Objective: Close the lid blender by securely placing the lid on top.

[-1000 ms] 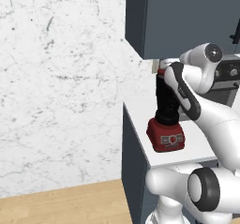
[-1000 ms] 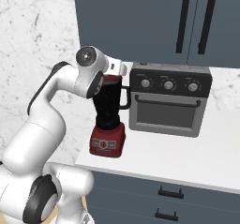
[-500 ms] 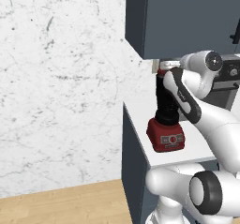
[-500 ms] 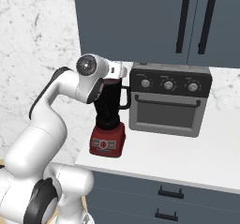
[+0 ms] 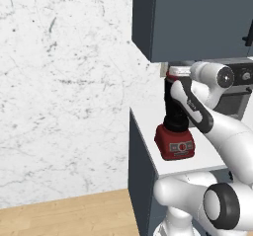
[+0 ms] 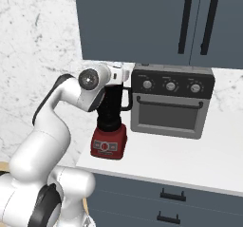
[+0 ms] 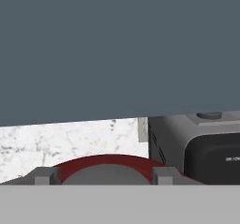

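in the hand view we see the lid (image 7: 107,162) as a red arc running between our two fingertips (image 7: 43,175), one tip at each end of it, so the jaws look spread to the lid's width with the lid between them; whether they press on it or only flank it we cannot tell. beyond the jaws lies the marble wall (image 7: 70,136), above them the dark cabinet (image 7: 117,49), and off to one side the grey oven (image 7: 197,145). in the left base view our gripper (image 5: 174,73) sits right at the top of the blender (image 5: 175,126), where a red edge of the lid (image 5: 172,76) shows at the jar's rim. in the right base view the blender (image 6: 110,126) stands on the counter (image 6: 180,157) just beside the oven (image 6: 171,101), its jar top hidden behind our hand (image 6: 118,74).
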